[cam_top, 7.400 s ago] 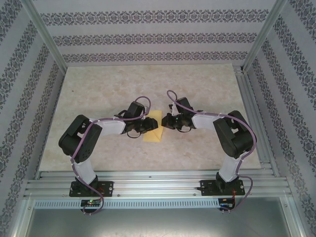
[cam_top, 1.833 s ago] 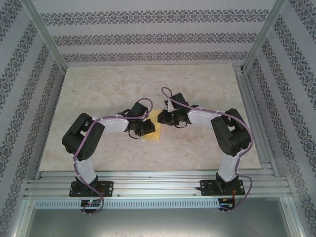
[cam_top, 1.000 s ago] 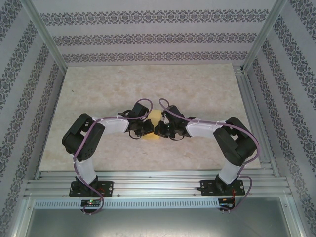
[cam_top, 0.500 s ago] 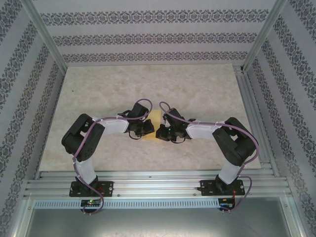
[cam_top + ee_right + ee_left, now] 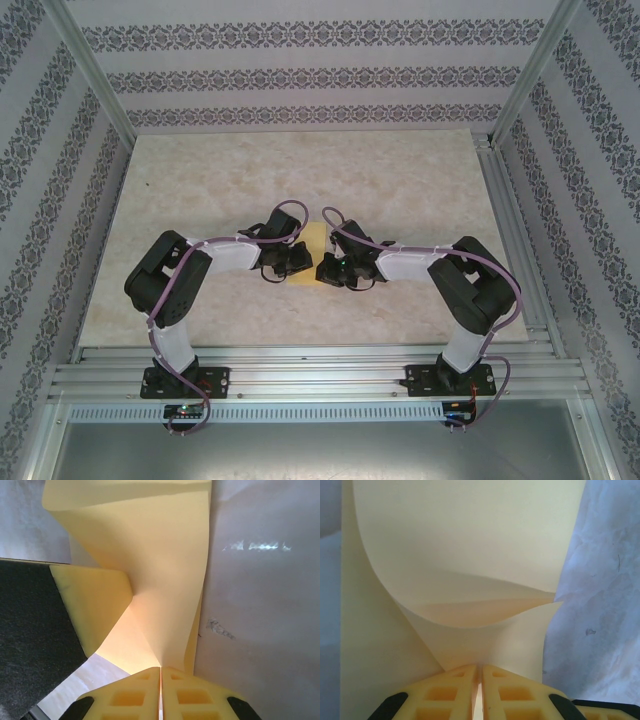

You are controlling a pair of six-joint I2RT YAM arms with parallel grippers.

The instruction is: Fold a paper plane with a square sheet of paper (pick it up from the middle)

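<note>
The table [image 5: 400,190] bears, near its centre, the square sheet of paper [image 5: 314,245], bowed upward and folded over itself, with the left gripper [image 5: 480,672] and the right gripper [image 5: 161,672] each clamped tight on it from opposite sides.

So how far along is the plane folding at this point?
Early on. Done: the square sheet of paper is no longer flat; one flap curls over the rest. In hand: the left gripper and the right gripper each pinch an edge of it, fingers shut. Left: no pointed nose or wings show yet, so the shaping folds remain.
</note>
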